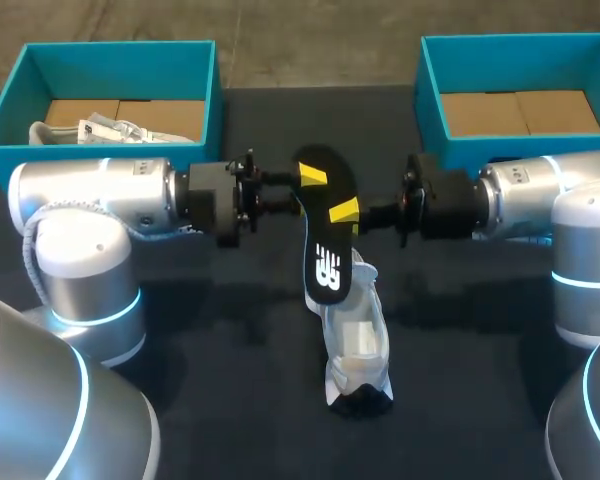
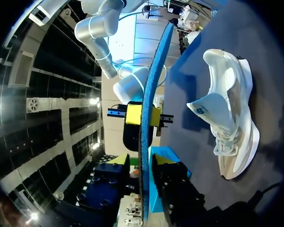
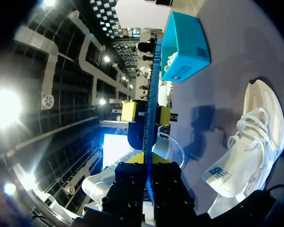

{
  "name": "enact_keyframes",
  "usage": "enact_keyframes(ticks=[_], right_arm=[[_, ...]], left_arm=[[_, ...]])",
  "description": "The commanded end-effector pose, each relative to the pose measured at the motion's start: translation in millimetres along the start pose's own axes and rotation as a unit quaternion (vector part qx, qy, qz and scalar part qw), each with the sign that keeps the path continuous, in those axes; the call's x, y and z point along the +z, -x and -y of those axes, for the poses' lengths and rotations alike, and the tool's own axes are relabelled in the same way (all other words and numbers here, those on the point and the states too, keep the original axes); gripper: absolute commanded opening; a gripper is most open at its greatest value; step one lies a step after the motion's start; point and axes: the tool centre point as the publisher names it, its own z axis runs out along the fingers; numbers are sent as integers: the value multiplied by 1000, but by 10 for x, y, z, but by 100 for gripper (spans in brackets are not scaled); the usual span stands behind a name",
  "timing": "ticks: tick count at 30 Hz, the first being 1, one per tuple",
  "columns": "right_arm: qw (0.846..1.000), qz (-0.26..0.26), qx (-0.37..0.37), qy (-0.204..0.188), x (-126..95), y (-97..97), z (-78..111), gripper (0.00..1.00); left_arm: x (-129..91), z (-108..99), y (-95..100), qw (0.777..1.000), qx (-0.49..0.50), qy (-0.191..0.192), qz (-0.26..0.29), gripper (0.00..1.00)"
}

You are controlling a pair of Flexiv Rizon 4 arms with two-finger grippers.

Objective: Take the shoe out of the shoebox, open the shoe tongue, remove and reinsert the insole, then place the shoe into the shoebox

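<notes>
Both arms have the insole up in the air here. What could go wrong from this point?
1. The left gripper and right gripper both pinch the insole near one end. The long free end may flex or slip if either lets go.
2. The shoe sits loose on the table, held by neither gripper, so pushing the insole in could shove it away.
3. The two grippers are very close together and might collide.

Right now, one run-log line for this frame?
stage: insole out of shoe | left gripper: shut on insole | right gripper: shut on insole | shoe: on table
</notes>
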Motion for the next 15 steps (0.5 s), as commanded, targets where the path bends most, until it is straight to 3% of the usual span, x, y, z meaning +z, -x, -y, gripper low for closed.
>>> enact_keyframes(ticks=[1, 11, 15], right_arm=[[1000, 2, 0, 0, 19, 2, 2, 0], [1000, 2, 0, 0, 19, 2, 2, 0], [1000, 2, 0, 0, 19, 2, 2, 0]], left_arm=[[34, -9, 2, 1000, 1, 3, 0, 24], [59, 16, 7, 1000, 9, 23, 2, 26], [68, 2, -4, 1000, 8, 30, 4, 17]])
